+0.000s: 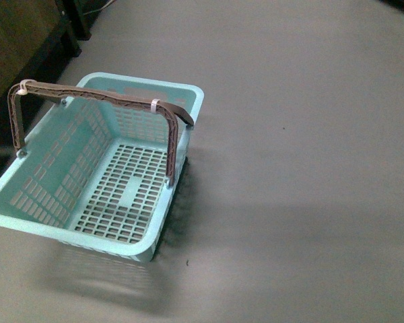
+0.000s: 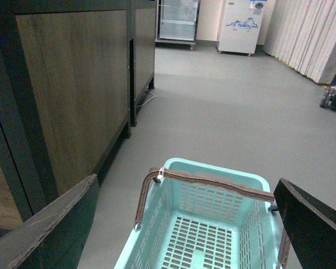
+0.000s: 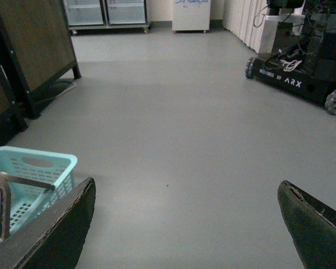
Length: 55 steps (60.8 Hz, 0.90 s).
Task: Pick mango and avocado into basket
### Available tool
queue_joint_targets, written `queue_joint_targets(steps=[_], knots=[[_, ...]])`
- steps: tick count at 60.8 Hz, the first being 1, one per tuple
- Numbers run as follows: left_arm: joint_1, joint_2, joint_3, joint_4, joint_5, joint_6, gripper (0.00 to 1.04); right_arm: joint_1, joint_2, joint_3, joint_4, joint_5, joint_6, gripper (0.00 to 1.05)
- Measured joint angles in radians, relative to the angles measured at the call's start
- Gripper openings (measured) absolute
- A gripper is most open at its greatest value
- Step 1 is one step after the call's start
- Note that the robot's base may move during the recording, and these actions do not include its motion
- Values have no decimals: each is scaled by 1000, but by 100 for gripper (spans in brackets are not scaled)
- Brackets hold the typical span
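One turquoise basket stands on the grey floor at the near left, brown handle upright across it, a wooden cabinet to its far left, while the left claw and right claw both gape released, holding nothing.

Left pincer: 2 fingers, near-black, flat wedge shapes w/ slanted tips. One has a grey-brown inner face, scuffed, w/ a thin crack-like line running along it and a pale worn edge. The other is darker, w/ a lighter rim along its top edge. Right pincer: same build. Its fingers are black w/ paler, slightly chipped-looking edges and matte, dull surfaces.
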Motion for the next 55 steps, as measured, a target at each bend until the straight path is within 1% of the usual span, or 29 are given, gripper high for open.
queue_joint_targets(steps=[29,30,31,33,35,37,41,45,50,52,55], knots=[[-1,3,2,-6,-5,-3,96,0,0,0,0,0,0,96],[-7,23,19,-56,-27,-33,96,0,0,0,0,0,0,96],[-9,29,25,-72,-34,-33,96,0,0,0,0,0,0,96],[-27,101,71,-180,-66,-94,96,0,0,0,0,0,0,96],[-37,161,98,-226,-76,-143,96,0,0,0,0,0,0,96],[-47,212,111,-230,-76,-184,96,0,0,0,0,0,0,96],[-67,309,138,-189,-68,-269,96,0,0,0,0,0,0,96],[-64,383,174,-127,-41,-318,96,0,0,0,0,0,0,96],[-23,515,237,-30,22,-405,96,0,0,0,0,0,0,96],[2,605,267,40,60,-454,96,0,0,0,0,0,0,96],[18,695,293,107,78,-497,96,0,0,0,0,0,0,96]])
